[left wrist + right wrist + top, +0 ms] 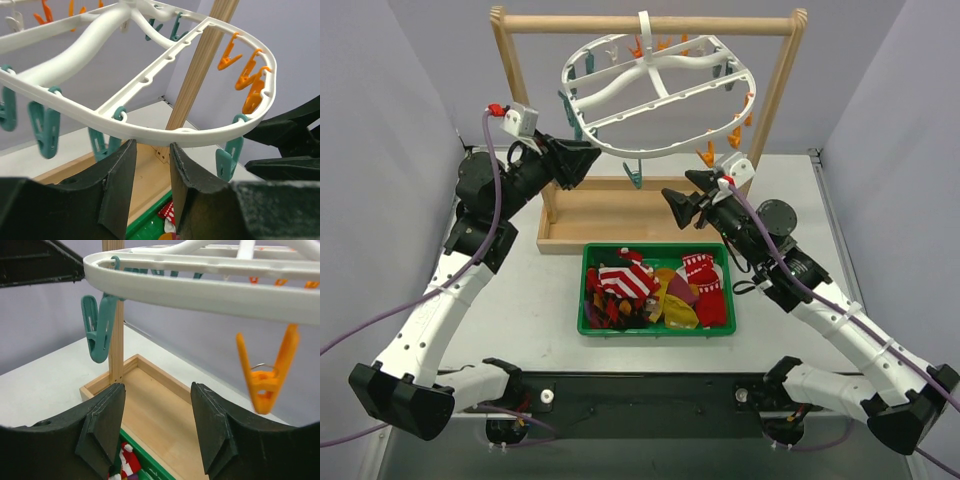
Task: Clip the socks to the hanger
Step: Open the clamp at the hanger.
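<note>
The white oval hanger (pixel 655 95) hangs by its hook from a wooden bar, with teal and orange clips dangling from its rim. The socks (pixel 630 282), striped, yellow and red, lie piled in a green bin (pixel 588 300) in front of it. My left gripper (pixel 592 160) is open and empty, its tips just under the hanger's near rim (pixel 150 132). My right gripper (pixel 677 203) is open and empty, below the rim's right side (pixel 200 290), between a teal clip (pixel 97 332) and an orange clip (pixel 267 370). A few socks (pixel 167 210) show past the left fingers.
The wooden bar rack (pixel 640 22) stands on a shallow wooden tray base (pixel 610 210) behind the bin. Its uprights (pixel 510 110) flank the hanger. Grey walls close in on left and right. Both arms reach in over the table (pixel 520 300).
</note>
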